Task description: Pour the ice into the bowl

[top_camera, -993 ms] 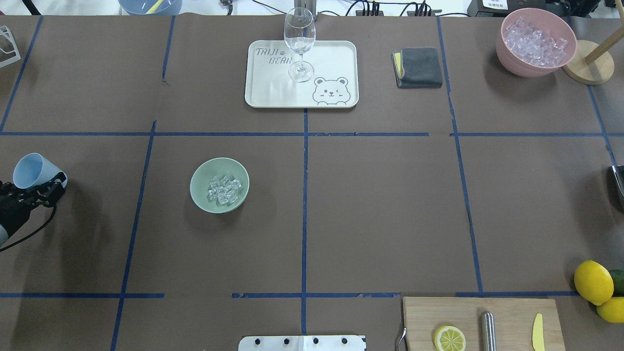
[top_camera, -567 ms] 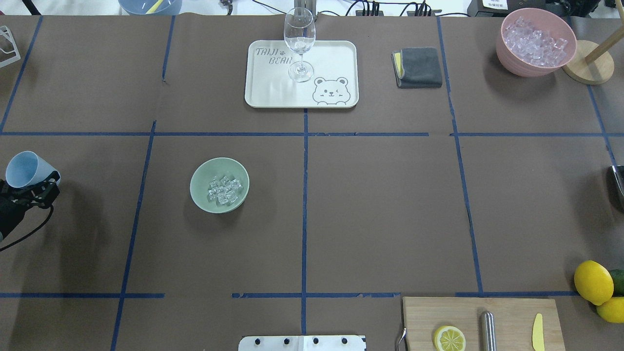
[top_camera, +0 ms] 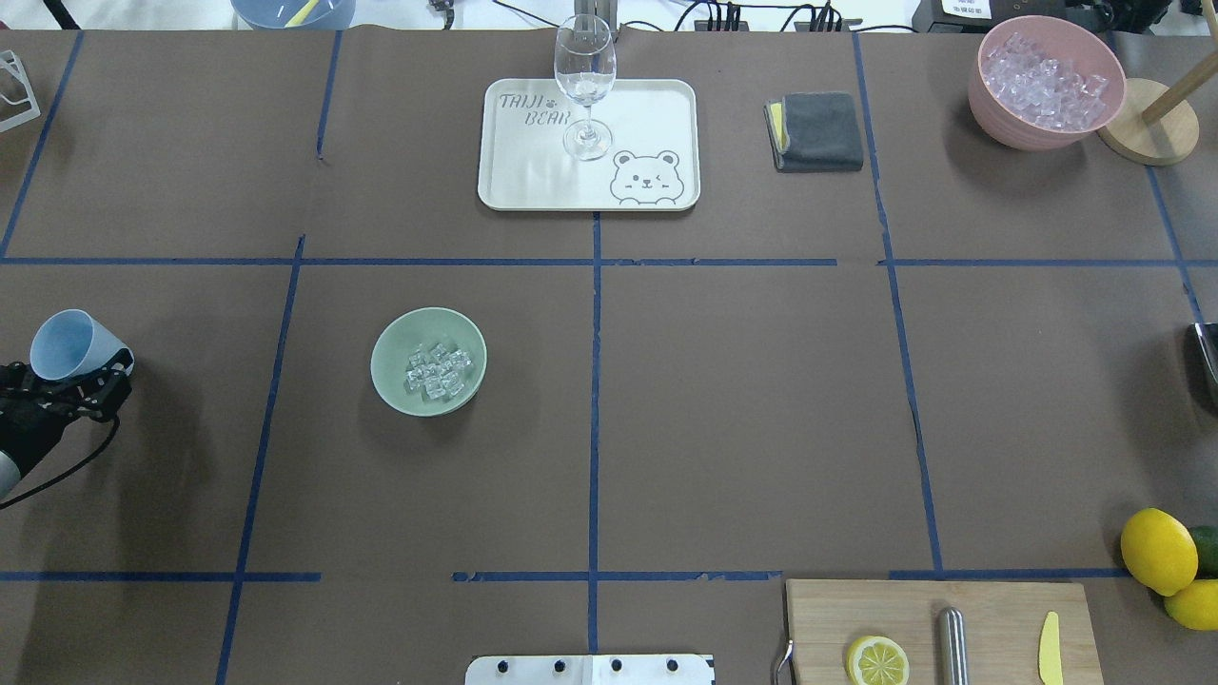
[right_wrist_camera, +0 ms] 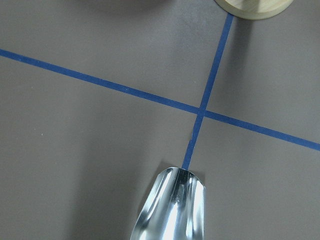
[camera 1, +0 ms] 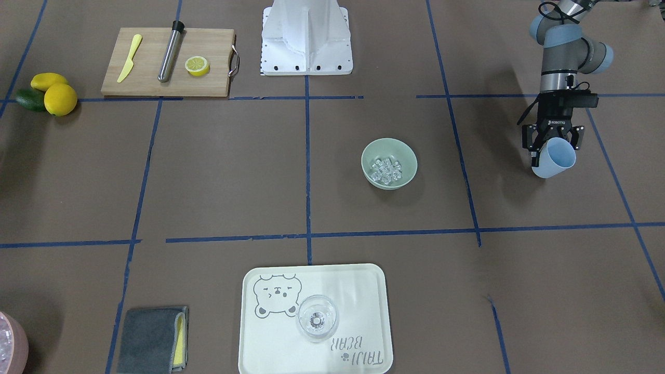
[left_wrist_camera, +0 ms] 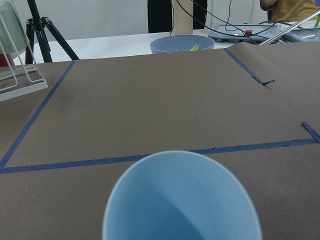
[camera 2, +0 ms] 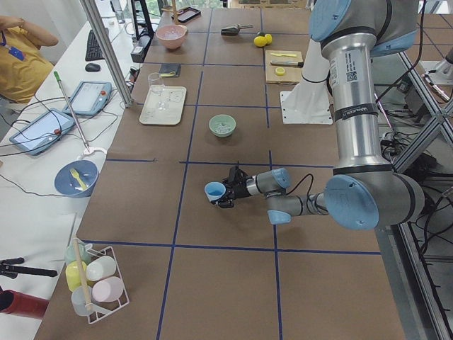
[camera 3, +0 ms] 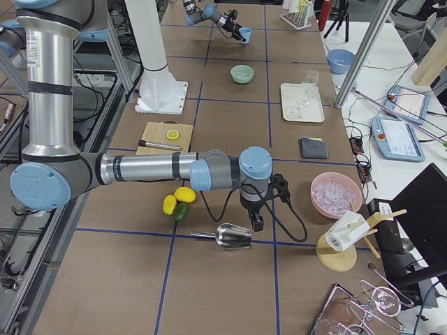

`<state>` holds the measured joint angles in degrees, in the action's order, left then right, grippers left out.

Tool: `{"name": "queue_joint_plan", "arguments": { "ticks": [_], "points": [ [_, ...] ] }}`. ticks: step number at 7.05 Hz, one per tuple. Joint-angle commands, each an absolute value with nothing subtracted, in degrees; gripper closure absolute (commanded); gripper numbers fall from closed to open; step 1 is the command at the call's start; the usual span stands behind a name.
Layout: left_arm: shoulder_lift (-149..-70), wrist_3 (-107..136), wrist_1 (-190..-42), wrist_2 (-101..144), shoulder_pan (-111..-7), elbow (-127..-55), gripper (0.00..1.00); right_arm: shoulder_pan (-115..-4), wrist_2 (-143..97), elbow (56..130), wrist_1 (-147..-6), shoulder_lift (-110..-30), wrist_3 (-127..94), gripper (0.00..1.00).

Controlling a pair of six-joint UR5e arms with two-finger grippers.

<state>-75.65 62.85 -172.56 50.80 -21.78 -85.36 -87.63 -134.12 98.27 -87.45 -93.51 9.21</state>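
Observation:
The sage-green bowl point(top_camera: 384, 358) stands left of the table's middle with a small heap of clear ice cubes point(top_camera: 438, 371) in it; it also shows in the front view point(camera 1: 367, 156) with the ice point(camera 1: 385, 170). My left gripper point(top_camera: 88, 369) is shut on an upright light blue cup point(top_camera: 68, 344) near the left edge, well apart from the bowl. The cup point(left_wrist_camera: 182, 200) looks empty inside. My right gripper point(camera 3: 255, 222) is by a metal scoop point(camera 3: 234, 237); it is open.
A pink bowl of ice point(top_camera: 990, 100) and a wooden stand point(top_camera: 1147, 133) are far right. A tray point(top_camera: 657, 105) with a wine glass point(top_camera: 584, 76), a grey cloth point(top_camera: 818, 130), a cutting board point(top_camera: 999, 609) and lemons point(top_camera: 1157, 550) lie around.
My left gripper with the cup drifted a little left, then came back right and slightly nearer. The bowl and its ice have not moved.

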Motion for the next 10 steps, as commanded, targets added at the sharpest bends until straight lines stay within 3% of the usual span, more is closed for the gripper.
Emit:
{"name": "queue_joint_plan", "arguments": {
  "ticks": [1,7,10],
  "points": [
    [-75.59,62.84,-172.7,50.71,-21.71,-85.52,0.0,-87.63,-134.12,98.35,-87.45,-93.52,9.14,0.0],
    [-74.27,54.77,-177.7,50.8,-23.98,-89.38,0.0,-87.63,-134.21,98.44,-87.45,-93.34,8.97,0.0],
    [-74.53,44.08,-177.71,59.02,-35.82,-92.71,0.0,-87.63,-134.3,98.53,-87.45,-93.08,8.96,0.0]
  ]
}}
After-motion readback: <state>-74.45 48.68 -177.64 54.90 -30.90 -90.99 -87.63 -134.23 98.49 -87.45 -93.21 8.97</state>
